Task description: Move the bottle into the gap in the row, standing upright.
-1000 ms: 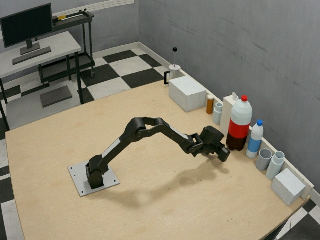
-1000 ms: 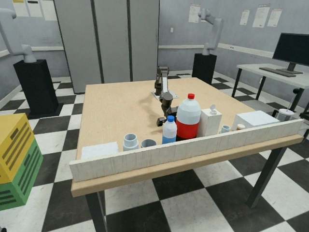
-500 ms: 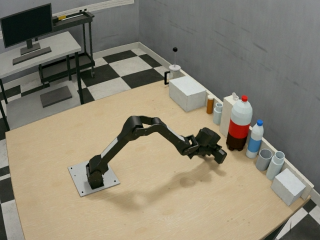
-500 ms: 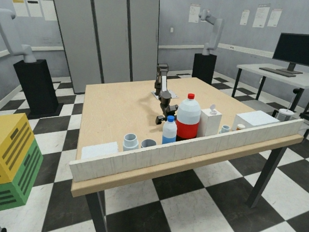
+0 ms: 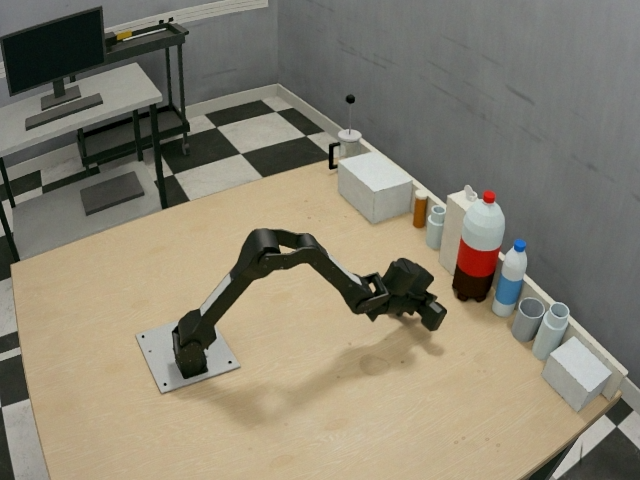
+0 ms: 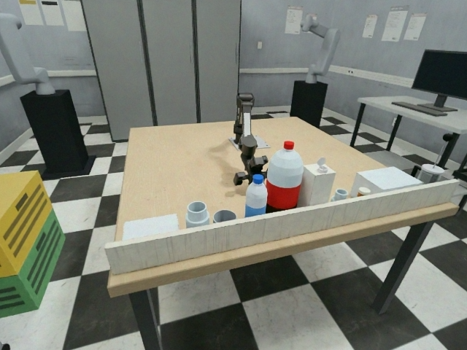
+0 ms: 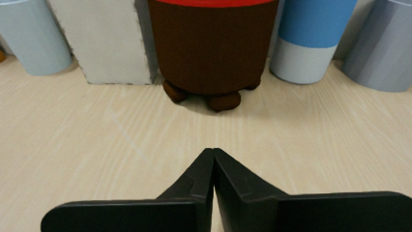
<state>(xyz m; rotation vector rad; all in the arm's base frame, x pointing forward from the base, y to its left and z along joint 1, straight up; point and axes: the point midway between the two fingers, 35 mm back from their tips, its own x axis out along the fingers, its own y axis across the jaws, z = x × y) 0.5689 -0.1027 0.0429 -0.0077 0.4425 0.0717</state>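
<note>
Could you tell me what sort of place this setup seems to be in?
Probably a robotics lab: two pale robot arms stand on black pedestals, and a desk with a monitor is nearby.

Big bottle (image 5: pixel 479 242): red cap, pale top, red band, dark brown base. Small bottle (image 5: pixel 509 279): blue cap, white body, blue band. Carton (image 5: pixel 454 232): white. Boxes at right edge, far (image 5: pixel 373 186) and near corner (image 5: pixel 573 372): white. Jar (image 5: pixel 420 208): orange, white lid. Cups (image 5: pixel 527 318): blue-grey. Arm (image 5: pixel 289 268), gripper (image 5: pixel 433 315): black. Worktop (image 5: pixel 258 403): light wood grain. Floor (image 5: pixel 227 149): black-white checks.
</note>
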